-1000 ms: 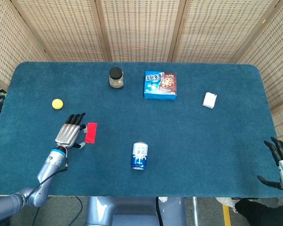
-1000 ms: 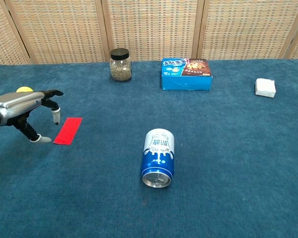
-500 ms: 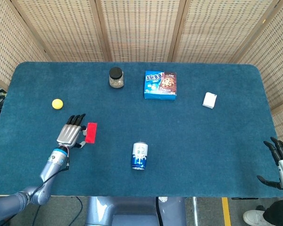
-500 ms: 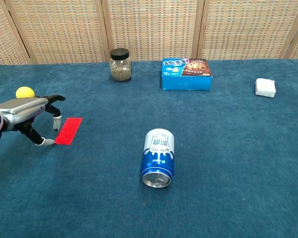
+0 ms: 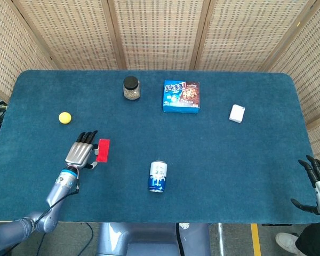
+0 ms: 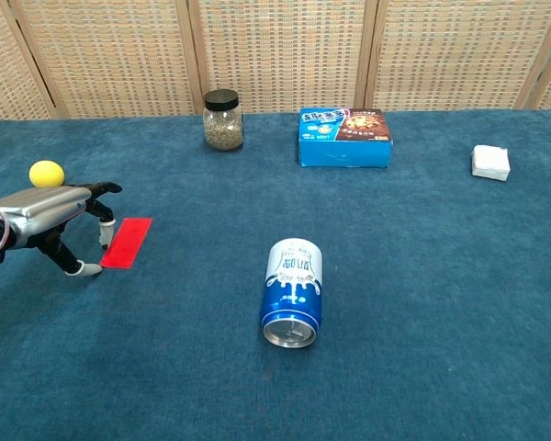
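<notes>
1. I see my left hand [image 6: 50, 209] palm down, fingers spread, holding nothing; its fingertips stand just beside the red card [image 6: 127, 242].
2. The red card lies flat on the blue table [image 5: 229, 160], immediately right of that hand.
3. A yellow ball [image 6: 46, 173] sits beyond the hand.
4. My right hand [image 5: 317, 184] hangs at the table's edge, fingers apart, empty.

The left hand [image 5: 79, 153] has slid back a little toward the robot and sunk lower to the table [image 5: 229, 165]. Its fingertips [image 6: 103, 244] now sit closer to the red card [image 6: 127, 242]. The yellow ball [image 6: 46, 173], hidden behind the hand before, shows fully in the chest view.
</notes>
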Robot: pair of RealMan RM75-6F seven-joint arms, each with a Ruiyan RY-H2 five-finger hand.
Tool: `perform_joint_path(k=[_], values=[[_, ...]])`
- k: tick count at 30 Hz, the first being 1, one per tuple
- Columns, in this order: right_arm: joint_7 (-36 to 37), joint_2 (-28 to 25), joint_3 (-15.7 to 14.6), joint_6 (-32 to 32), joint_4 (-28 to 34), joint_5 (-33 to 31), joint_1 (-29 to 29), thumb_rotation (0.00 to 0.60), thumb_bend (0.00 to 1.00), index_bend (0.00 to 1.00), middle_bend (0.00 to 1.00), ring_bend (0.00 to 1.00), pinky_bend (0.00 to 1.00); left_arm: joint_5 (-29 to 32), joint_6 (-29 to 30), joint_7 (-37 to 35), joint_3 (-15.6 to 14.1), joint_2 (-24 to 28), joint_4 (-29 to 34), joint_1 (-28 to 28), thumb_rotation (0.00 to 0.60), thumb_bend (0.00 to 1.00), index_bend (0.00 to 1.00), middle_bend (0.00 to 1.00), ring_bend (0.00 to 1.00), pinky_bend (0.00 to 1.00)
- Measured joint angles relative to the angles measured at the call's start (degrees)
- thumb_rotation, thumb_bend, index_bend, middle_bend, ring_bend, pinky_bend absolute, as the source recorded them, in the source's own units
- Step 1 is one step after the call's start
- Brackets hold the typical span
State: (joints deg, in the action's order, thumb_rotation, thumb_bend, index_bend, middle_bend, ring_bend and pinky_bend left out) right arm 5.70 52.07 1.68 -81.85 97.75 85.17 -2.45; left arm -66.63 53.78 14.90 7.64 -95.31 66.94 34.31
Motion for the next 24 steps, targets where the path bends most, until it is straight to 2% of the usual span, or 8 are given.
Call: perform_joint_path(k=[6,10,24], values=[[-0.1,0.0,0.0,0.0,0.0,0.0,0.0,0.600,0.00,0.10,0.00,0.00,0.00,0.3,-0.2,0.5,0.1,-0.8,-0.8,0.4,0.600,0.28,0.54,0.00,0.00,0.00],[0.0,0.0,0.0,0.1,0.0,-0.1,0.0,0.600,0.00,0.10,0.00,0.00,0.00,0.5,-0.2,0.6,0.4,-1.2,-1.2,0.6,0.600,0.34,0.54,0.00,0.00,0.00],[0.1,-0.1,-0.1,0.1,0.0,0.0,0.0,0.600,0.00,0.10,0.00,0.00,0.00,1.4,-0.8,2.2,0.3,-1.2,-0.8,1.0,0.600,0.38,0.55,0.00,0.00,0.00]])
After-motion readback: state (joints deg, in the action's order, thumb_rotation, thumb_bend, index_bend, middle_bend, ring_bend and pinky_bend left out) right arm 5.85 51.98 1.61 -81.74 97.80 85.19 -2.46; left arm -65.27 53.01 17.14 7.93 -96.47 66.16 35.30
